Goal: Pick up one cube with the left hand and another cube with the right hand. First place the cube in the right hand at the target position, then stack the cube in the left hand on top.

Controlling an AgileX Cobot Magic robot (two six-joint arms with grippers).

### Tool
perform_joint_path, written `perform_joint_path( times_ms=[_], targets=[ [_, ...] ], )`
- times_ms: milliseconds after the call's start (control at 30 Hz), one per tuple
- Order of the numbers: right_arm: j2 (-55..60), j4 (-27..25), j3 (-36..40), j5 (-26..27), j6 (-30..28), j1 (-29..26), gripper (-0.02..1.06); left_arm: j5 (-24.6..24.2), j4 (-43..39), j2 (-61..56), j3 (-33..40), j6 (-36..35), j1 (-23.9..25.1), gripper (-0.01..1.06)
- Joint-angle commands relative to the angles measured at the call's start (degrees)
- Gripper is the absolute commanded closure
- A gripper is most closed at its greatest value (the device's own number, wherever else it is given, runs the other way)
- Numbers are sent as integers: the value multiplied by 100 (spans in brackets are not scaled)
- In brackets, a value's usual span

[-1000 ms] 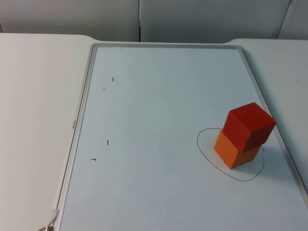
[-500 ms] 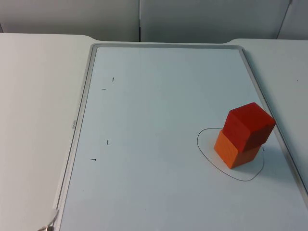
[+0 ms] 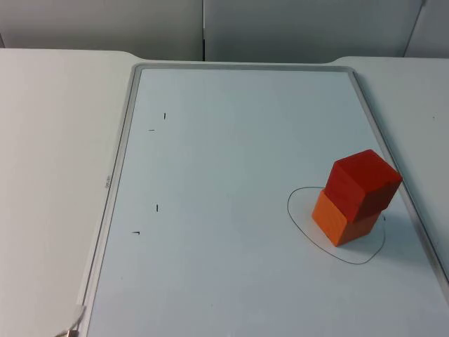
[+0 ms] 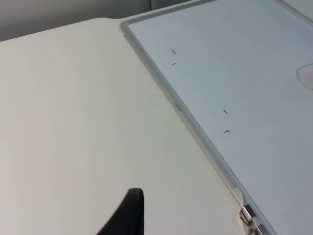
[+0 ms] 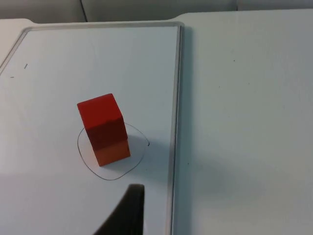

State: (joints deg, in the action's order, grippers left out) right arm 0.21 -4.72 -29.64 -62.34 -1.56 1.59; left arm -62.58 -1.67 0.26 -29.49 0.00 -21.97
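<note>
A red cube (image 3: 365, 184) sits stacked on an orange cube (image 3: 340, 221) inside a hand-drawn outline (image 3: 298, 217) at the right of the whiteboard. Seen from the right wrist, the red cube (image 5: 100, 117) rests squarely on the orange one (image 5: 113, 152), and the outline (image 5: 84, 154) rings their base. My right gripper (image 5: 128, 210) hovers back from the stack, near the board's edge, holding nothing. My left gripper (image 4: 128, 213) is over the bare table left of the board, far from the cubes.
The whiteboard's grey frame (image 3: 121, 154) runs along the left side, with a few small pen ticks (image 3: 157, 208) on the surface. A metal clip (image 4: 248, 215) sits at the board's near left corner. The grey partition wall (image 3: 210, 28) closes the back.
</note>
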Motion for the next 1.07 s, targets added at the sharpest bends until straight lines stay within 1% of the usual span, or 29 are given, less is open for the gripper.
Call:
perform_joint_path(
  times_ms=[0,33,67,100,233,267,367,533,600,867,1033],
  targets=[
    [-21,-3,51,48,4,-40,0,76,16,-26,7,-34,189,0],
    [-21,-3,51,48,4,-40,0,76,5,-26,7,-34,327,0],
    [-21,-3,51,48,4,-40,0,76,5,-26,7,-34,327,0],
    [-21,-3,51,48,4,-40,0,76,5,-26,7,-34,545,0],
    [-21,-3,51,48,4,-40,0,76,5,-26,7,-34,1102,0],
    [-21,-3,51,48,4,-40,0,76,5,-26,7,-34,1102,0],
    [-21,-3,51,48,4,-40,0,76,5,-26,7,-34,1441,0],
    [-21,-3,51,48,4,-40,0,76,5,-26,7,-34,1756,0],
    [-21,-3,51,48,4,-40,0,76,5,-26,7,-34,1825,0],
    [-21,-3,51,48,4,-40,0,76,-18,-26,7,-34,1848,0],
    [-21,-3,51,48,4,-40,0,76,-31,-26,7,-34,1982,0]
  ],
)
